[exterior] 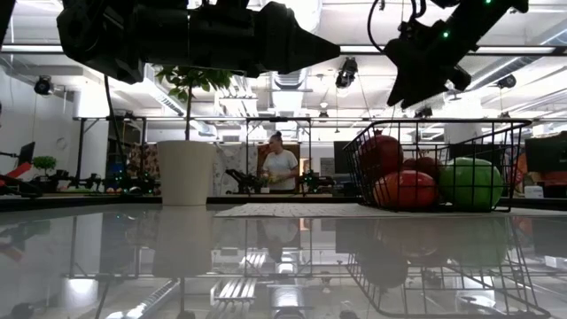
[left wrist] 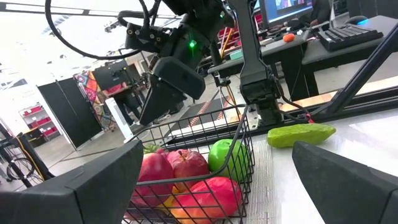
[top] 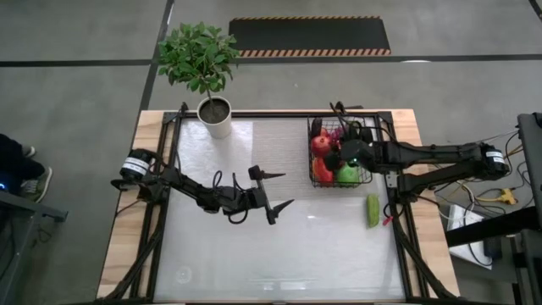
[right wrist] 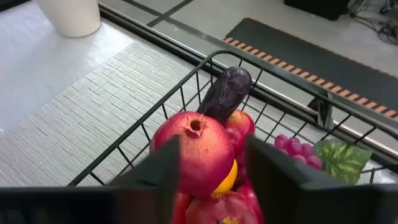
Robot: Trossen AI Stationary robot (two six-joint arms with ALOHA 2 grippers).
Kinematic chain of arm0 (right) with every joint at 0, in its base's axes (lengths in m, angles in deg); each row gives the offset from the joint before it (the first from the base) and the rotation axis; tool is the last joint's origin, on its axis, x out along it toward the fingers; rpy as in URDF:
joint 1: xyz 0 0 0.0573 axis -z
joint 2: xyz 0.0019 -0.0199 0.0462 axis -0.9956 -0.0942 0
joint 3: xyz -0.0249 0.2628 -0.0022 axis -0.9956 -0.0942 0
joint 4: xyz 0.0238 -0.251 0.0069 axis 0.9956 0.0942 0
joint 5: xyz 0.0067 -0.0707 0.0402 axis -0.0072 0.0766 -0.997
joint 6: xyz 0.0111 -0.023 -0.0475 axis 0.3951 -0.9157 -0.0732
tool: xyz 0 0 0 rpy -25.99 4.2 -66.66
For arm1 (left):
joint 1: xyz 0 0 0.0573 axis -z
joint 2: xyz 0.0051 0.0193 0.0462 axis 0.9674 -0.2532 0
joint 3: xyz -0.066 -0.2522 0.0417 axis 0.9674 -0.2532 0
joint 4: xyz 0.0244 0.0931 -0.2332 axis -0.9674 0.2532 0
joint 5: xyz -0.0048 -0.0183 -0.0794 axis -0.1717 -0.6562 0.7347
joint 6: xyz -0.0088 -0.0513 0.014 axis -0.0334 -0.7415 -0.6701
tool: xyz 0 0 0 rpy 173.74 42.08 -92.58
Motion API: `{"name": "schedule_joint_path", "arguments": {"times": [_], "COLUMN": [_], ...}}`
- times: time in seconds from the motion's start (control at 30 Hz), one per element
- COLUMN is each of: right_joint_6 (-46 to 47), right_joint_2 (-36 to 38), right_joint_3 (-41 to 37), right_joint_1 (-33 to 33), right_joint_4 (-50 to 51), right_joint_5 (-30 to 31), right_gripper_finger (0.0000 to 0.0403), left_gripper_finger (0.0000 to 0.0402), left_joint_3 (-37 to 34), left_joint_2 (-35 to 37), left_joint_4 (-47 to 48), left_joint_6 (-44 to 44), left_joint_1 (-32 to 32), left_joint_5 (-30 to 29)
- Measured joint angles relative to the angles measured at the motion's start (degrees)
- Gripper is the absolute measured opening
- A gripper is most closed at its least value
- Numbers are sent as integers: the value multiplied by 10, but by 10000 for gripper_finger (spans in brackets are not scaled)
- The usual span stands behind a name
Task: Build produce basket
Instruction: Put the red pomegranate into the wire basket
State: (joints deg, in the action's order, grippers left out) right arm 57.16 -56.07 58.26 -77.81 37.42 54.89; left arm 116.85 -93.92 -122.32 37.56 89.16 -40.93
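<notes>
The black wire basket [top: 310, 148] stands on the table's right far part and holds produce: red fruits [right wrist: 196, 149], a dark eggplant [right wrist: 227, 93], purple grapes [right wrist: 295, 149], a yellow lemon [right wrist: 227, 177] and a green apple [top: 348, 174]. My right gripper [right wrist: 211, 143] is open and hovers above the basket, a finger on either side of the top red fruit without touching it. A green cucumber [top: 372, 210] lies on the table just nearward of the basket. My left gripper [top: 286, 190] is open over the table's middle, left of the basket, holding nothing.
A white pot with a leafy plant [top: 214, 110] stands at the far edge, left of the basket. A grey woven mat [right wrist: 93, 106] lies under and beside the basket. In the low view a person [exterior: 281, 164] stands in the room beyond the table.
</notes>
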Motion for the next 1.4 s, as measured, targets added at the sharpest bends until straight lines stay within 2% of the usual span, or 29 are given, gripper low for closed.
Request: {"name": "schedule_joint_path", "arguments": {"times": [0.13,0.2,0.4,0.63,1.0,1.4], "right_joint_6": [-14,-19,-40,-92,-98,-87], "right_joint_2": [0,0,-18,-75,-136,-142], "right_joint_3": [-5,-8,-10,-10,-10,-9], "right_joint_1": [0,0,6,42,56,56], "right_joint_4": [-4,-10,-67,-122,-127,-124], "right_joint_5": [1,3,4,5,5,5], "right_gripper_finger": [51,21,9,9,8,8], "left_gripper_finger": [394,394,394,394,394,394], "left_joint_3": [0,0,0,0,0,0], "left_joint_2": [0,0,0,0,0,0], "left_joint_4": [0,0,0,0,0,0], "left_joint_6": [0,0,0,0,0,0], "left_joint_1": [0,0,0,0,0,0], "left_joint_5": [0,0,0,0,0,0]}}
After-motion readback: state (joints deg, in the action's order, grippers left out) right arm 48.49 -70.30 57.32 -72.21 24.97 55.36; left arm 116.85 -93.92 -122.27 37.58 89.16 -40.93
